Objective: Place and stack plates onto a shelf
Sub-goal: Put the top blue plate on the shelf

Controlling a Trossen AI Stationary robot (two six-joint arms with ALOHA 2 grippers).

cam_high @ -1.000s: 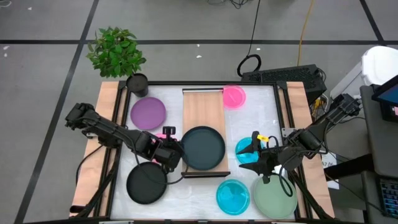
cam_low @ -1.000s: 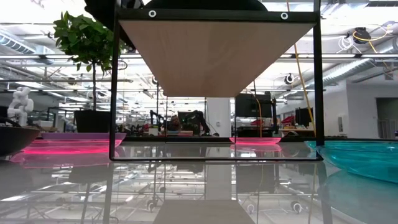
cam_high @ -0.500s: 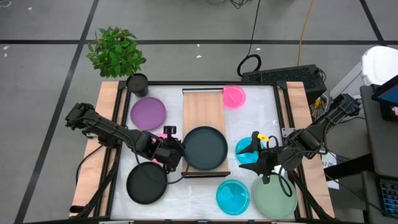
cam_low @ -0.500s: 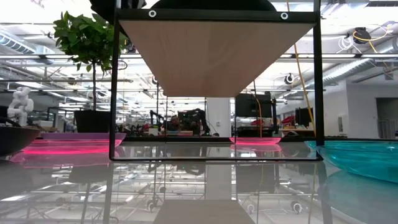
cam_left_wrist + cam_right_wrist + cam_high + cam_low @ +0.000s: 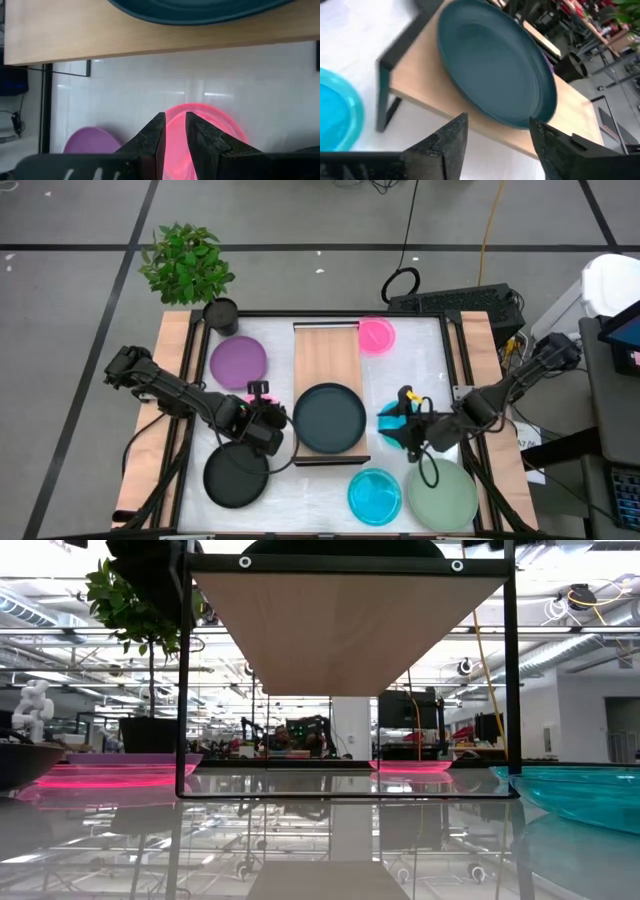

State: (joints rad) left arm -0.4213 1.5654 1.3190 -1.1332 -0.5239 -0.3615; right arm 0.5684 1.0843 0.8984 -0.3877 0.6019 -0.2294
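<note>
A dark teal plate (image 5: 328,418) lies flat on the near end of the light-wood shelf (image 5: 327,358), also seen in the right wrist view (image 5: 495,70). My left gripper (image 5: 262,412) hovers left of the shelf over a pink plate (image 5: 210,130), its fingers (image 5: 155,135) open by a narrow gap. My right gripper (image 5: 403,423), open (image 5: 497,135), hangs right of the shelf above a small cyan plate (image 5: 390,420). On the table lie purple (image 5: 238,362), second pink (image 5: 377,334), black (image 5: 237,475), larger cyan (image 5: 374,495) and sage-green (image 5: 441,496) plates.
A potted plant (image 5: 187,265) stands at the far left corner. Wooden rails (image 5: 172,380) run along both table sides. In the low view the shelf's underside (image 5: 345,630) spans the top on thin black legs (image 5: 184,680), with plates at both sides.
My left gripper has drawn back from the teal plate's left rim toward the table's left edge. My right gripper has moved lower, over the small cyan plate. The teal plate has stayed on the shelf.
</note>
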